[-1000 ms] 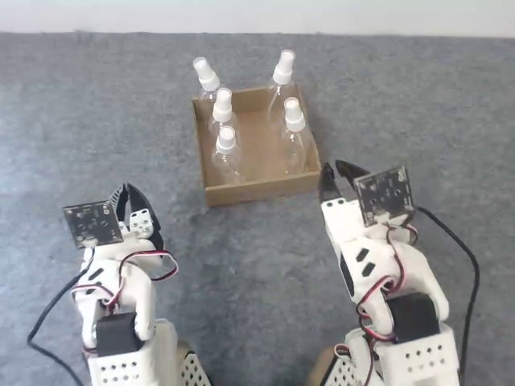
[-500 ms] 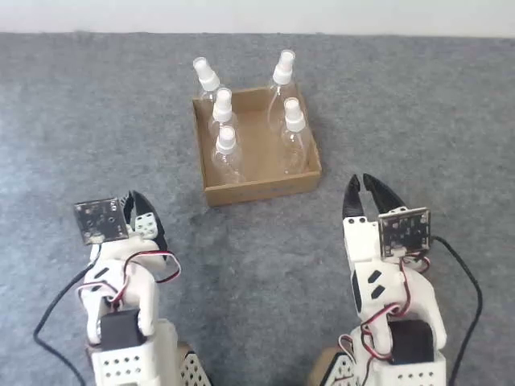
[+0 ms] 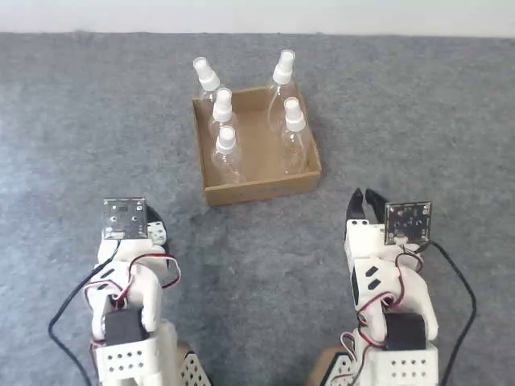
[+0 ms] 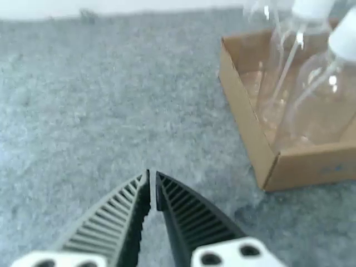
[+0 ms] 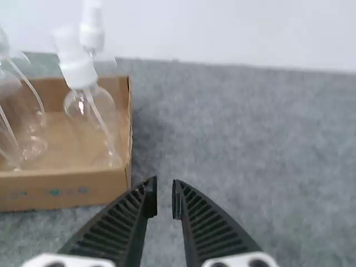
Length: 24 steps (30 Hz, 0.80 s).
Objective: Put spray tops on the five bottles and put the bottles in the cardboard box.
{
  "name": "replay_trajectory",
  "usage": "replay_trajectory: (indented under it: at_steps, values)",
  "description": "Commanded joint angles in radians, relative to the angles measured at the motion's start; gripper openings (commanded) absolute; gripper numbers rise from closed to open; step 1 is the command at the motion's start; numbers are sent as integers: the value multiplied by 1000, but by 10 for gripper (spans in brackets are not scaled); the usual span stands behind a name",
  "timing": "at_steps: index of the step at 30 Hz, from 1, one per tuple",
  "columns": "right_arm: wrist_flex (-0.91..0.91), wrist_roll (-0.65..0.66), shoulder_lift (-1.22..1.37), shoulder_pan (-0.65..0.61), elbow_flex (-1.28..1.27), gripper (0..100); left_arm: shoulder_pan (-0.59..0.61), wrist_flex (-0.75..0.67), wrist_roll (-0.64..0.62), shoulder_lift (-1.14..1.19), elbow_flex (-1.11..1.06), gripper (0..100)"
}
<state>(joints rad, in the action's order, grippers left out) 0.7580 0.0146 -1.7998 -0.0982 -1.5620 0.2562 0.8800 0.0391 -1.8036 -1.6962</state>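
The cardboard box (image 3: 261, 190) sits on the grey carpet at the middle back. Several clear bottles stand in it, each with a white spray top: one front left (image 3: 227, 145), one front right (image 3: 294, 121), others behind (image 3: 221, 106) (image 3: 206, 75) (image 3: 282, 67). My left gripper (image 4: 153, 178) hovers low over bare carpet, short of the box's near left corner (image 4: 267, 167), shut with nothing in it. My right gripper (image 3: 364, 197) (image 5: 164, 192) is just off the box's near right corner (image 5: 125, 178), fingers almost together and holding nothing.
Grey carpet (image 3: 418, 104) stretches open on both sides of the box and between the two arm bases. A pale wall (image 3: 257, 14) borders the far edge. Cables (image 3: 459, 273) trail from each arm near the front edge.
The right arm has drawn back from the box toward its base. The right gripper's fingers have stayed together. The left wrist has swung inward.
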Motion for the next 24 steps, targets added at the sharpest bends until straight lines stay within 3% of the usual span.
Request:
replay_trajectory:
  at_steps: [1,9,24]
  values:
    - [-4,-37,-16,16,-60,6,-3,84,6,-20,12,14]
    - [12,-21,-15,18,-121,6,-8,127,6,-20,12,14]
    - [360,-21,-15,16,-121,6,-44,379,6,-21,12,14]
